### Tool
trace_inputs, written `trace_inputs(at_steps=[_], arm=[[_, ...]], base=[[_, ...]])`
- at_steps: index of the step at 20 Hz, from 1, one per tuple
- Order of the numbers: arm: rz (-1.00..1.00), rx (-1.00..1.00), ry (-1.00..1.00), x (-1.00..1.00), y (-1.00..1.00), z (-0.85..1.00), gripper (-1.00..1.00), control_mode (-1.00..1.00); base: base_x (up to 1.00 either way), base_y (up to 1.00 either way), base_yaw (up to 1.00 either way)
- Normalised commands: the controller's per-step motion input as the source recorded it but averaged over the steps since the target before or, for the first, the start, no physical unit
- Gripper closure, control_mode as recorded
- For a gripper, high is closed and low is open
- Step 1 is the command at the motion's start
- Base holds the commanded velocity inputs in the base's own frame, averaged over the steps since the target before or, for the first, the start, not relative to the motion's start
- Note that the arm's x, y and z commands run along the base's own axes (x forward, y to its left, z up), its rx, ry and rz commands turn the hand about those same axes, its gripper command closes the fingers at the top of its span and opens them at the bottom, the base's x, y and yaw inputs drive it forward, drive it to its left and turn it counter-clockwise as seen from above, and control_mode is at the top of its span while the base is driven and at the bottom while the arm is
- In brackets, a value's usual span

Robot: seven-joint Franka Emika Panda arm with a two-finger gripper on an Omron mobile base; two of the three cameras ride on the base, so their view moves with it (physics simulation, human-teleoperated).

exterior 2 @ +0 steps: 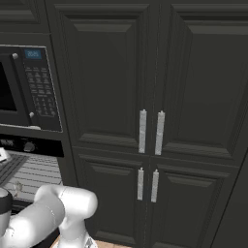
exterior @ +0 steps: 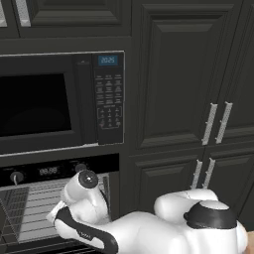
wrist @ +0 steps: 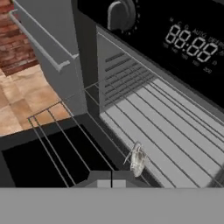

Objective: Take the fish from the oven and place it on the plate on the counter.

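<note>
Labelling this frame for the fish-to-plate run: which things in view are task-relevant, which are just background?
Task-relevant:
- oven, door open, racks exposed
- fish, small, lying on the oven rack
- gripper, near the fish, not gripping it

Background:
- microwave above the oven
- dark cabinets with silver handles
- tiled floor

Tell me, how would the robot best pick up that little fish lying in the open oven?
Probably by its middle. The fish is slim and lies flat on the wire rack near the front edge, so the jaws should close across its narrow body rather than along its length. Coming in through the open front of the oven and down from above seems best, since the rack blocks any approach from below.
</note>
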Motion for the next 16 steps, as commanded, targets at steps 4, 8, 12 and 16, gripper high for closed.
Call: trace_inputs(at_steps=[4,8,12,16], arm=[[-0.32,0.11,0.37,0.54,-0.16,-0.01,-1.0,-1.0],[-0.32,0.02,0.38,0.59,0.02,-0.11,-1.0,-1.0],[-0.28,0.0,0.41,0.25,0.01,0.0,-1.0,-1.0],[-0.21,-0.01,0.32,0.02,0.0,0.0,-1.0,-1.0]], base=[[0.0,0.0,0.0],[0.0,0.0,0.0],[0.0,0.0,0.0],[0.0,0.0,0.0]])
